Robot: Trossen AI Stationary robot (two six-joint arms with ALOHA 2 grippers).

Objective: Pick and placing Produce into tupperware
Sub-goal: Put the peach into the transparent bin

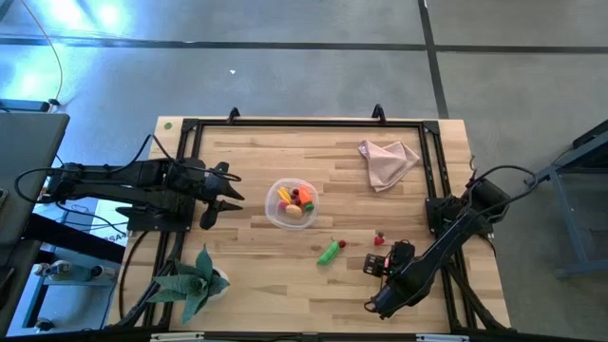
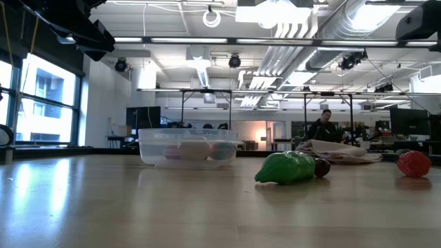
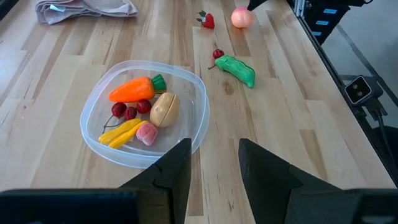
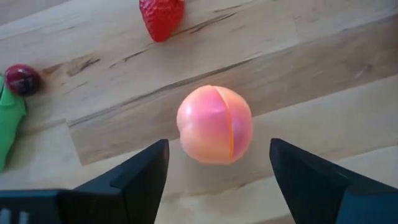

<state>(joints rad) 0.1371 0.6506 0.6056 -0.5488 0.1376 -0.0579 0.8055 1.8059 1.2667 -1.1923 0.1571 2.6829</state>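
Produce sits in two groups on one wooden surface (image 1: 285,275). Inside one round clear tupperware (image 3: 189,87) near the middle lie one orange carrot (image 3: 130,90), one tan lump (image 3: 164,107), three dark red cherries (image 3: 130,111), one yellow piece (image 3: 121,132) and one pink piece (image 3: 147,133). Loose nearby lie one green pepper (image 3: 238,69), one cherry (image 4: 22,79), one strawberry (image 4: 161,17) and one peach (image 4: 215,124). The right pincer (image 4: 217,163) has fingers apart on either side of the peach, not gripping. The left pincer (image 3: 213,163), fingers partly apart and empty, hangs beside the tupperware.
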